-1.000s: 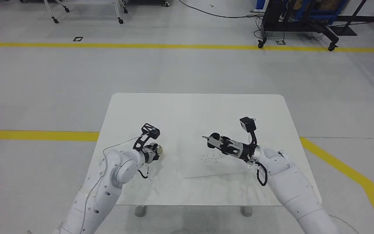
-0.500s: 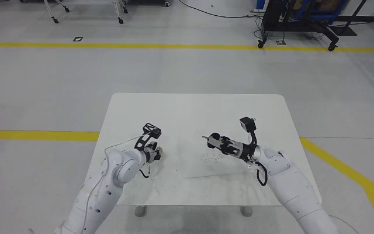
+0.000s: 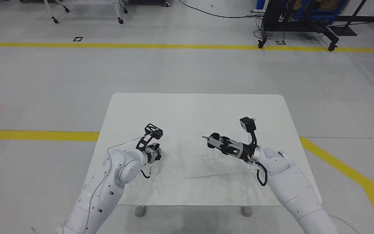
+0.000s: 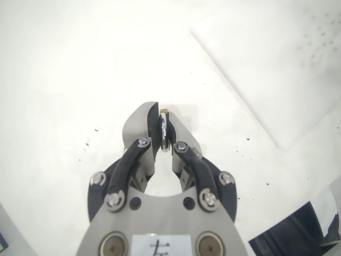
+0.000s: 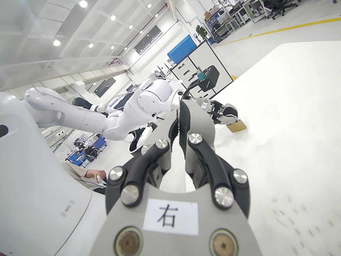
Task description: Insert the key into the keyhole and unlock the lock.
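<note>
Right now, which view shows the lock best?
Right wrist view: the brass body of the lock sticks out clear beyond the left gripper. In the left wrist view the fingers hide the body, leaving the silver shackle and a brass sliver. In the top view it is a tiny tan speck at that gripper.

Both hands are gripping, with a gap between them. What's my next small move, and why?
Probably ease the right hand toward the left hand, aiming the key at the lock. The left hand grips the lock by its shackle; the key tip points that way but stands well apart. I can't see the keyhole, so go slowly.
</note>
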Controlling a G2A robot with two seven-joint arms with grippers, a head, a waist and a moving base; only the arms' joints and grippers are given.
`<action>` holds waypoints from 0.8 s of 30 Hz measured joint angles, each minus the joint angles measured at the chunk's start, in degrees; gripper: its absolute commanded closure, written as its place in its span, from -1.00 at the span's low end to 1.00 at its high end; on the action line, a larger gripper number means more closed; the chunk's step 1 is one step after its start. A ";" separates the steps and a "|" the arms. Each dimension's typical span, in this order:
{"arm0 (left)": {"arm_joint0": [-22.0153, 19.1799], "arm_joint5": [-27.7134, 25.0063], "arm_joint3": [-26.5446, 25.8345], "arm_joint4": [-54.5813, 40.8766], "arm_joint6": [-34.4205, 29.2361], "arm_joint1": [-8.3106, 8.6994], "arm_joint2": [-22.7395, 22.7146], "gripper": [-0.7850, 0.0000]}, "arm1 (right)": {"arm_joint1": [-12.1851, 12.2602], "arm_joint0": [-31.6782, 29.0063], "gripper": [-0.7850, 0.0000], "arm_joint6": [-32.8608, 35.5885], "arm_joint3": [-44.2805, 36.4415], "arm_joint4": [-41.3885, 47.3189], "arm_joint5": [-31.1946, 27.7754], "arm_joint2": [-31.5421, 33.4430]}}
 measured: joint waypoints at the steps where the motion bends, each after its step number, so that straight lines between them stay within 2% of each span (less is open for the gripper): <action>1: 0.16 -0.08 -0.19 -0.08 -0.14 0.05 -0.23 1.00 | 0.00 0.00 1.00 0.00 0.00 0.00 0.00 0.00; 12: 1.57 -0.68 -2.25 -1.12 -1.31 0.44 -2.03 1.00 | 0.00 0.00 1.00 0.00 0.00 0.00 0.00 0.00; 17: 1.31 -0.85 -2.03 -1.50 -1.76 0.38 -1.80 0.59 | 0.00 0.00 1.00 0.00 0.00 0.00 0.00 0.00; 19: 1.08 -0.85 -1.78 -1.37 -1.96 0.34 -1.58 0.53 | 0.00 0.00 1.00 0.00 0.00 0.00 0.00 0.00; 24: 0.77 -0.66 -1.33 -1.11 -1.89 0.26 -1.22 0.59 | 0.00 0.00 1.00 0.00 0.00 0.00 0.00 0.00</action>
